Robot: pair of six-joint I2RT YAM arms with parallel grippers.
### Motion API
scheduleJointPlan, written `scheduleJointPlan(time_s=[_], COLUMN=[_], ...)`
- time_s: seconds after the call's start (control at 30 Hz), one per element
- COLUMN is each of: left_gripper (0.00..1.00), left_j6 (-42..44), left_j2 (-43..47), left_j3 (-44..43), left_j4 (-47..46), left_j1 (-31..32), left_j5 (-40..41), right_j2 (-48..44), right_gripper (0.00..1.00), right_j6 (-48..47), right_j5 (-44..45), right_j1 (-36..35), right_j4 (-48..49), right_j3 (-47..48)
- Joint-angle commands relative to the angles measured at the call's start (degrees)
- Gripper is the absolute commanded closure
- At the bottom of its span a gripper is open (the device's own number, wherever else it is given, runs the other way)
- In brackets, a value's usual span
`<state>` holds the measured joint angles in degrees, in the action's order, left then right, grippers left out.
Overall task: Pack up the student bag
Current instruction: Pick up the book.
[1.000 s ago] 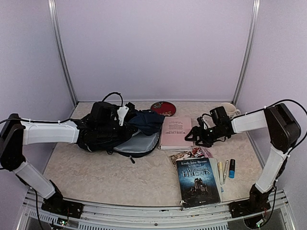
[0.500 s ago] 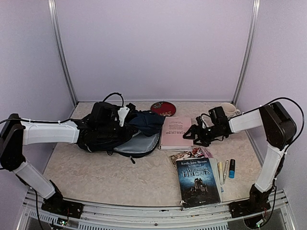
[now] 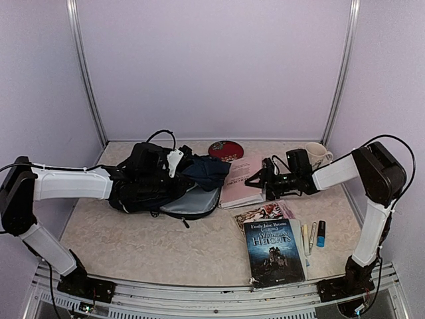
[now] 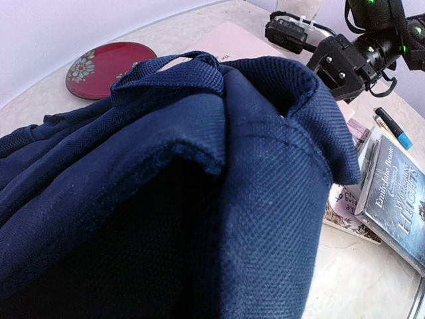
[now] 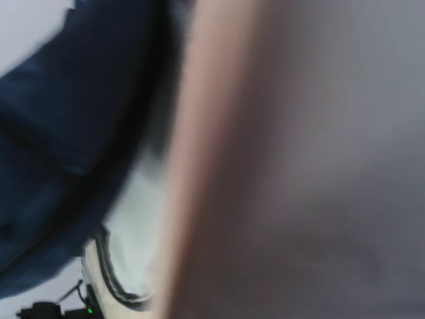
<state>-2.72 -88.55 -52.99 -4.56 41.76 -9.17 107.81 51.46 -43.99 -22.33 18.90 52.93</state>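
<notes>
Top view, centre-left: student bag (image 3: pixel 149 189) lies on the table (image 3: pixel 133 246), mouth facing right. Left gripper (image 3: pixel 171 161) pinched narrow on the bag's upper rim fabric, rim raised. Centre: pink book (image 3: pixel 238 189) just right of the bag. Right gripper (image 3: pixel 255 178) at the book's right edge; its width cannot be told, wrist view blurred.
</notes>
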Motion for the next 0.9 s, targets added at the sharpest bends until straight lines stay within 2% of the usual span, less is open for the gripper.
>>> scheduleJointPlan(time_s=[0.0,0.03,0.07,0.13,0.3,0.4,0.6,0.67,0.73,0.87], left_gripper=[1.00,1.00,1.00,1.00,1.00,1.00,1.00,1.00,1.00,1.00], left_j6=[-0.33,-0.32,-0.35,-0.21,-0.16,0.51,2.06,2.68,2.38,-0.26], left_j2=[0.44,0.60,0.83,1.48,6.40,10.13,15.66,18.24,19.56,21.37], left_j3=[-2.84,-2.94,-3.17,-3.56,-4.15,-4.76,-5.62,-4.54,-4.15,-4.78], left_j4=[-3.11,-2.95,-2.41,-1.16,0.68,1.05,1.17,-0.89,-1.58,-0.49], left_j1=[1.75,1.75,1.75,1.75,1.50,1.23,1.96,2.43,2.42,2.60], left_j5=[-3.65,-3.40,-3.14,-2.41,0.90,3.22,9.45,11.44,13.52,14.94], right_j2=[0.08,-0.17,-0.60,-1.90,-7.63,-13.24,-24.23,-26.63,-29.42,-35.51], right_gripper=[0.44,0.54,0.59,0.64,0.70,0.70,0.72,0.72,0.72,0.73], right_j6=[4.44,4.25,3.80,1.88,-4.87,-13.01,-23.56,-30.36,-37.07,-55.01], right_j5=[-2.72,-2.27,-1.57,0.65,4.44,6.50,2.08,8.57,21.24,45.19], right_j1=[-0.89,-0.90,-0.81,-0.74,-0.19,-0.24,-0.60,-2.33,-7.15,-24.07], right_j4=[8.18,7.79,6.91,3.42,-6.26,-14.32,-30.16,-40.78,-47.77,-46.25], right_j3=[1.11,1.25,1.28,1.29,0.91,1.96,4.52,8.14,11.36,11.79])
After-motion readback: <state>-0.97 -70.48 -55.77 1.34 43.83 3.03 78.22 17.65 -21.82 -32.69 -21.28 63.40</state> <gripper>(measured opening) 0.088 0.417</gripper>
